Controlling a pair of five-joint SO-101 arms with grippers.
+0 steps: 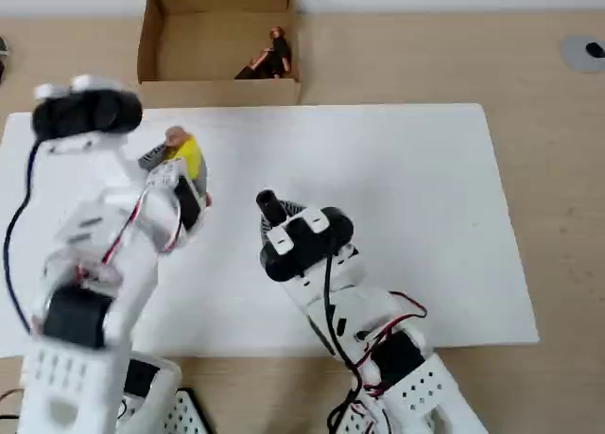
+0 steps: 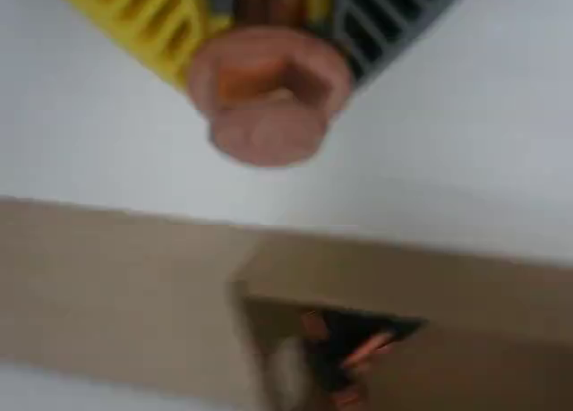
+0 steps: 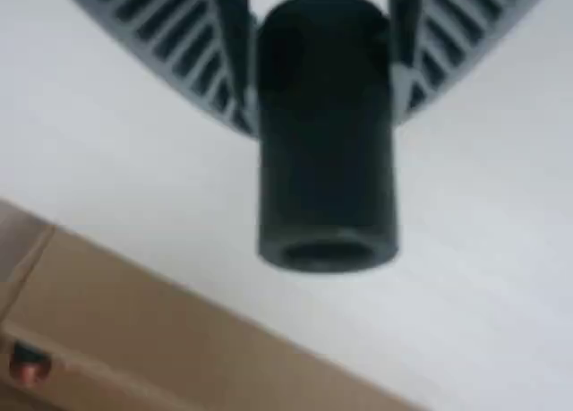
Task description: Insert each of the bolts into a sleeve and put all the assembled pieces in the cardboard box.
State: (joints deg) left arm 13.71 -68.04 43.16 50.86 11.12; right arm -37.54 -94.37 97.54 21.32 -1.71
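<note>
Our left claw (image 1: 170, 156), with one yellow finger and one grey, is clamped on a copper-coloured bolt with a hexagonal head (image 2: 269, 93). The shank is pinched between the fingers and the head juts out past their tips. In the high view this claw sits toward 10 o'clock from the middle of the white sheet (image 1: 416, 217), with the bolt head pointing to about 12 o'clock.

Our right claw (image 3: 324, 26), both fingers grey and ribbed, is closed around a black cylindrical sleeve (image 3: 327, 160). The sleeve's hollow end sticks out beyond the fingertips. In the high view it is near the sheet's middle, at about 4 o'clock from the left claw. The two are apart, and the sleeve is aimed at roughly 11 o'clock. We cannot tell whether either held part touches the sheet.

The sheet lies on a light wooden surface (image 1: 558, 188). Just past its far edge, at about 1 o'clock from the left claw, stands the open cardboard box (image 1: 148, 37). Inside it, in the 4 o'clock corner, assembled pieces (image 1: 269, 58), black with copper parts, lie together by the wall.
</note>
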